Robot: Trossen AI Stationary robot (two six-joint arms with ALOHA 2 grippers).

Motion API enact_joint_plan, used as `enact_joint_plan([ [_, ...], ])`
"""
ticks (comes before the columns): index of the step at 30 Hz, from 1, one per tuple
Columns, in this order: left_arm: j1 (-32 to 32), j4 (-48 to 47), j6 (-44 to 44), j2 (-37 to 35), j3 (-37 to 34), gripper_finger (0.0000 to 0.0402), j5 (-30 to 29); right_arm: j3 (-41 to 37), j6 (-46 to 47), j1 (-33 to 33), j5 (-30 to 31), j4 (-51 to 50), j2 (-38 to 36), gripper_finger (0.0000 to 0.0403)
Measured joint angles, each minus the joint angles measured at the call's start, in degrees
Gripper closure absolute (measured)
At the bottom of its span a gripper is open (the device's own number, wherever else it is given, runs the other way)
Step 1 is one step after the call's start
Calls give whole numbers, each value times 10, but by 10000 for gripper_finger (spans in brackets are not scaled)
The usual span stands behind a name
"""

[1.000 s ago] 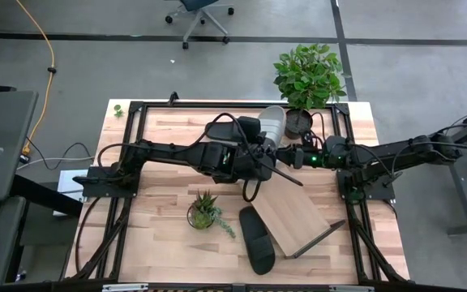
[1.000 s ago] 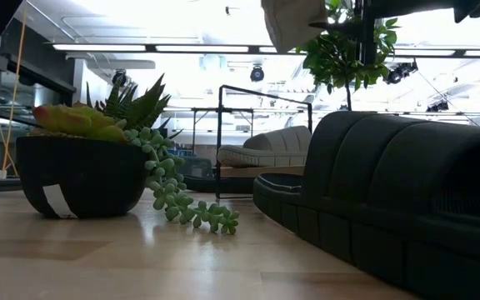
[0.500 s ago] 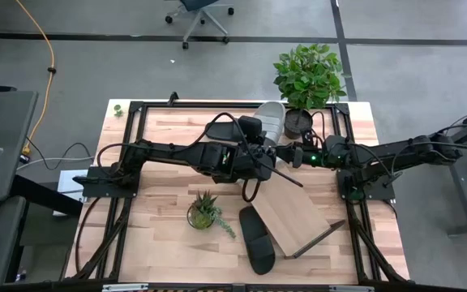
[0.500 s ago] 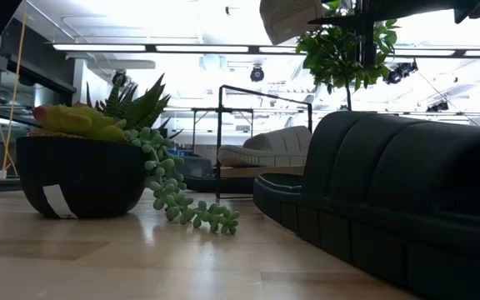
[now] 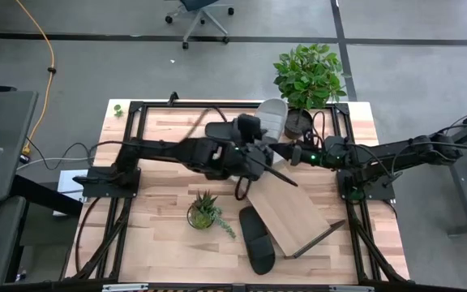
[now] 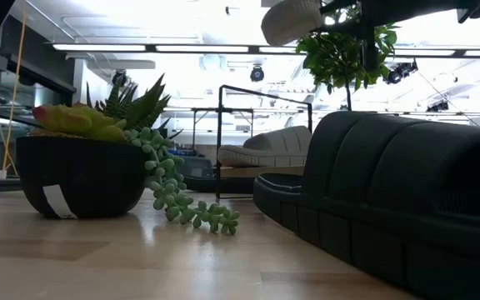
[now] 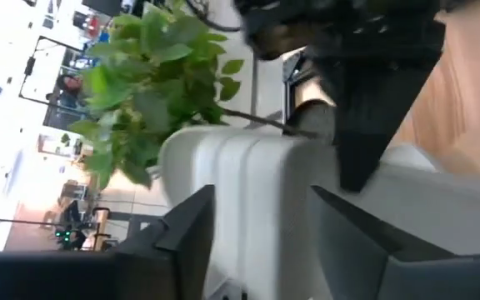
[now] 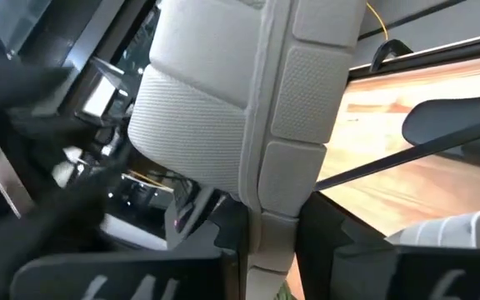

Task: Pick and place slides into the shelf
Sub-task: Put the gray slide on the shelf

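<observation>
High view: my right pincer (image 5: pixel 286 154) holds a light grey slide (image 5: pixel 272 118) aloft at the desk's (image 5: pixel 169 235) far edge, beside the potted plant (image 5: pixel 308 77); left pincer (image 5: pixel 264 148) crowds it, grip indeterminate; collision could knock it loose.
Low view: second grey slide (image 6: pixel 267 147) sits on the shelf (image 6: pixel 261 170); black slide (image 6: pixel 390 200) waits near.
Right wrist view: fingers (image 8: pixel 265 242) clamp only the sole edge; slip likely.
No legible writing.

one light grey slide (image 5: pixel 274 116) held aloft, one black slide (image 5: pixel 257 238) flat beside the slanted shelf (image 5: pixel 289 212).
</observation>
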Motion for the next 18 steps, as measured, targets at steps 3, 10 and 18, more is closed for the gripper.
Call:
enact_joint_plan([
  [3,-6,9,0,-28,1,191,-4,0,-22,0,-23,-14,-3,360],
  [10,-4,-39,-77,-106,1,186,74,0,-93,1,-133,-68,-20,361],
  [18,53,-126,-205,-159,1,222,298,0,-176,1,-280,-81,-38,361],
])
